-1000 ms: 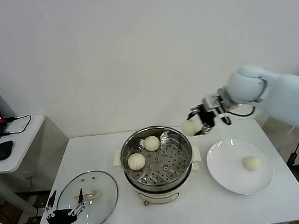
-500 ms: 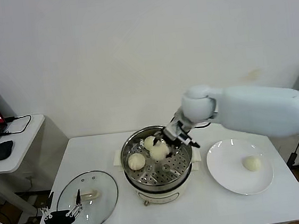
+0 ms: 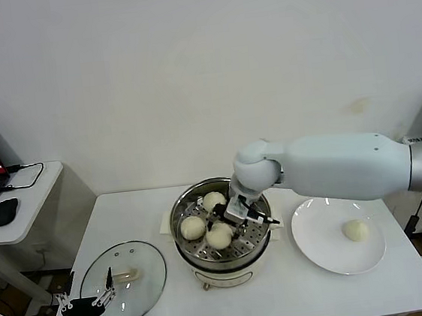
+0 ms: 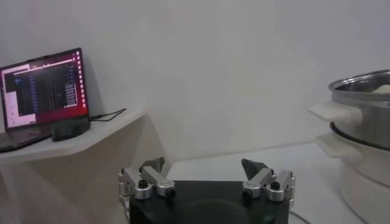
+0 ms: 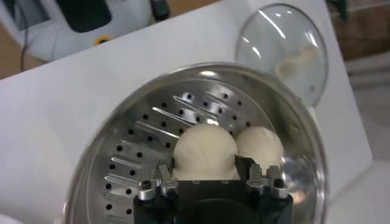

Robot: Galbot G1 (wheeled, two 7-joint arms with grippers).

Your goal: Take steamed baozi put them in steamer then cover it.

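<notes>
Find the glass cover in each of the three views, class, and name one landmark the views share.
Head view: the cover lies flat on the table, left of the steamer.
Left wrist view: not in it.
Right wrist view: the cover lies beyond the steamer's rim.
Shared landmark: the steamer.

Right claw (image 3: 229,222) holding baozi (image 3: 219,235) inside steamer (image 3: 223,258)

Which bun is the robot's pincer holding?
The front baozi in the steamer, clamped by the right pincer. Two others sit free on the tray; the fourth lies on the plate.
</notes>
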